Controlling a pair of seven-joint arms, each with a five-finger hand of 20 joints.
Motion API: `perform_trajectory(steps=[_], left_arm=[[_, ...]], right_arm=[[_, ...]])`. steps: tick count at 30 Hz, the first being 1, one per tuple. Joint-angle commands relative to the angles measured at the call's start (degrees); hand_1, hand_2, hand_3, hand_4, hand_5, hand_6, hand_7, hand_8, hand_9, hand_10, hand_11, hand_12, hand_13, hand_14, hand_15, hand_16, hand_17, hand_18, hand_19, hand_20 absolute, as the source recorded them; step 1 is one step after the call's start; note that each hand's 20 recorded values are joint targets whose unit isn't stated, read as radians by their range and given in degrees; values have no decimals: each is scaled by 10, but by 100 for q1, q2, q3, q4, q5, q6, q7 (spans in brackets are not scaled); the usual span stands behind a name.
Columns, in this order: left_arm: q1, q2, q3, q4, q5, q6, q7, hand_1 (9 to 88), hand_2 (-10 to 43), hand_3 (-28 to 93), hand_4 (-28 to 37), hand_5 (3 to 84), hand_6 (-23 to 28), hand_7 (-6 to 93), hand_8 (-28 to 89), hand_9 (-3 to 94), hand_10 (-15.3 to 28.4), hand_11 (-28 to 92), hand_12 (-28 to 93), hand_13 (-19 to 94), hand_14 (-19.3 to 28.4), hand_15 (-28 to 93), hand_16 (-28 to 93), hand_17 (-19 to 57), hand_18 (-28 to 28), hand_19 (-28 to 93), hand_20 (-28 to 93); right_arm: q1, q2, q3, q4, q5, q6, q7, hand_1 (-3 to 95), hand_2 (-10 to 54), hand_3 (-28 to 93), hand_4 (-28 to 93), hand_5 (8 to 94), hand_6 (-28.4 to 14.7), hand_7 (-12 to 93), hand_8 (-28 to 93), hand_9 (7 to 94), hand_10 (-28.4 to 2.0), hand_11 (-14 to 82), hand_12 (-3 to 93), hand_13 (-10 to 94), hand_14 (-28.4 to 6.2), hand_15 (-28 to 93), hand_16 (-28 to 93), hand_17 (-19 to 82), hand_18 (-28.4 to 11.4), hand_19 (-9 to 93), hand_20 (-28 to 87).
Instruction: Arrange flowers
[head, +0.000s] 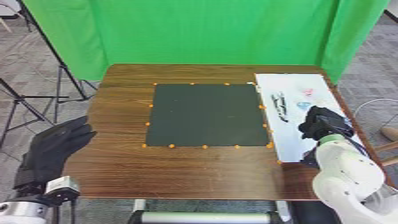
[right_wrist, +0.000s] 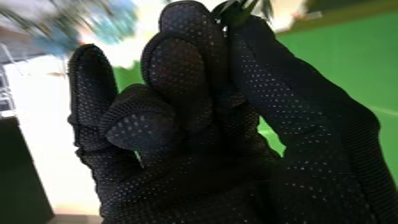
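Nearest the lens in the wrist view: my right hand (head: 324, 122), black mesh glove pocked with pale dots, fingers unevenly bent. At the top of that view the thumb (right_wrist: 284, 75) and the fingertips opposite are clamped on a green sprig (right_wrist: 238, 12) — narrow, pointed leaves.

In the head view this hand is at the right of the frame, over the smooth white sheet (head: 289, 138). Upper right, on the sheet: soft pink flowers (head: 307, 92) and, just below, pale blue flowers (head: 304, 105). Beside them lies a long, glossy dark-and-clear object (head: 280, 106), too blurred to identify.

My left hand (head: 55, 147), same black fabric, is at the left edge, fingers extended and relaxed, apart from the thumb.

Centre: flat dark rectangular mat (head: 209, 115), orange dots along its edges, on the brown wood-grain table (head: 178, 175). Behind — a green curtain (head: 204, 30), loosely folded.
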Motion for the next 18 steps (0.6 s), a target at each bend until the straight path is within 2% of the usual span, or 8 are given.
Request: perform_trajectory(steps=[1,4,8,11,12,14,17,18], left_arm=[[363,-2,-371,-143,-47,108,22,268,52,818,-149,455,135,138,-82,379,215,331,100,260,276,540,-99,-105,216,548,134],[432,-5,-499,-178,-47,128,22,268,52,818,-149,454,134,138,-83,378,215,332,100,259,275,541,-99,-105,216,548,134],[422,-73,-595,-209,3,86,-111,267,52,818,-149,454,134,138,-82,378,216,332,100,259,275,541,-100,-105,216,548,134],[407,-152,-605,-217,32,58,-199,266,50,820,-149,454,134,139,-82,379,215,332,100,259,275,542,-99,-105,216,548,134],[416,-140,-581,-213,5,89,-162,267,50,820,-149,454,134,139,-82,379,215,332,100,259,275,541,-100,-105,216,548,134],[345,-182,-554,-183,46,13,-240,267,50,820,-150,455,134,139,-82,379,215,333,100,259,275,542,-100,-105,216,548,135],[309,-176,-517,-156,35,6,-244,267,50,821,-150,455,134,140,-82,379,215,332,100,259,276,541,-100,-105,216,548,134],[282,-199,-511,-157,56,-8,-286,267,50,821,-151,455,134,140,-82,379,215,332,100,259,276,541,-100,-105,216,548,134]], right_arm=[[1570,-136,-892,-118,416,-267,-297,532,-19,792,-283,747,-90,435,282,761,-170,531,389,746,-129,790,302,321,-255,865,84],[2281,-368,-1515,8,508,-378,-370,531,-20,795,-283,748,-89,435,282,763,-171,530,389,748,-129,790,302,322,-256,865,87],[2884,-876,-2168,238,533,-595,-447,532,-22,796,-282,751,-90,431,284,765,-172,530,390,749,-131,791,301,322,-259,869,91],[3096,-1301,-2566,464,448,-716,-498,531,-23,797,-282,752,-90,429,285,767,-173,531,389,750,-131,792,302,322,-260,869,93],[3162,-1445,-2673,555,446,-797,-507,531,-23,797,-282,752,-90,429,286,767,-174,531,389,750,-132,793,302,322,-260,869,94],[3199,-1648,-2893,707,363,-793,-528,531,-23,797,-282,753,-90,428,286,767,-174,532,390,750,-132,793,303,322,-261,869,95],[3241,-1978,-3137,958,235,-924,-592,532,-23,796,-282,753,-90,428,287,766,-175,533,390,750,-132,794,303,323,-260,870,96],[3240,-2084,-3207,1025,191,-1009,-622,532,-23,796,-282,753,-89,428,288,766,-175,533,390,750,-132,794,303,323,-260,870,96]])
